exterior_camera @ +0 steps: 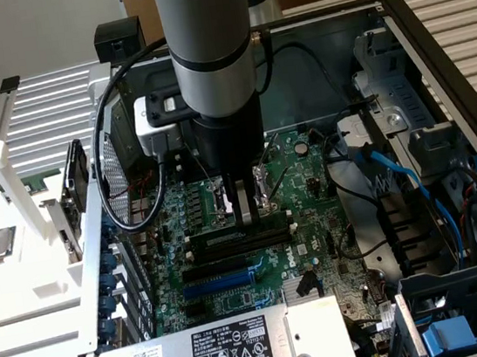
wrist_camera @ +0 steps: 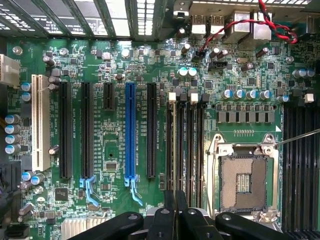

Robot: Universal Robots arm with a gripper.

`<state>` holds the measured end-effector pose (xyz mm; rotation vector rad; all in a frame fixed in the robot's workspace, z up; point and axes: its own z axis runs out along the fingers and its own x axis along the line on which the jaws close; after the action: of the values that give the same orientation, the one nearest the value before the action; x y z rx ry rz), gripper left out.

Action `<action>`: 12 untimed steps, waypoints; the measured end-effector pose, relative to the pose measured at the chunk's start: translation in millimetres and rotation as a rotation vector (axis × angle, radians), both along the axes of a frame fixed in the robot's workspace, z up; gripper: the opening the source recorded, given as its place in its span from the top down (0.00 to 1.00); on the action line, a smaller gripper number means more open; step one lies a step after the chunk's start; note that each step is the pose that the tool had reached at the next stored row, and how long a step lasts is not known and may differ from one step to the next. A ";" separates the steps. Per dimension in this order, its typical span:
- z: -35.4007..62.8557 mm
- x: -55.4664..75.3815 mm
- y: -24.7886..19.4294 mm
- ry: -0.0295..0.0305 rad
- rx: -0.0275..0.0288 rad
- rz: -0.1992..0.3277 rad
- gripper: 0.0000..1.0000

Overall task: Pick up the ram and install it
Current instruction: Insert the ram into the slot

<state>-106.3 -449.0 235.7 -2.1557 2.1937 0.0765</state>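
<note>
Gripper (exterior_camera: 245,216), clamped shut on the upper edge of the ram (exterior_camera: 220,242), stood vertically over the motherboard (exterior_camera: 304,174) inside the open case (exterior_camera: 399,30).

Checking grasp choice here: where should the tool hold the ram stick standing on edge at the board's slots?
Grip the ram stick mid-length on its long top edge, from straight above, pinching its flat faces: it is thin and stands on edge, under the tool.
</note>
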 end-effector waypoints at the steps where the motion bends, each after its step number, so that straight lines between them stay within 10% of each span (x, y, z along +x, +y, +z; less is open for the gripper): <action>1: 0.0 0.0 0.0 0.0000 -0.0001 0.000 0.88; 12: -1.5 -0.1 0.1 0.0001 -0.0001 0.000 0.88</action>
<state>-106.3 -448.9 234.2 -2.1557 2.1939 0.0765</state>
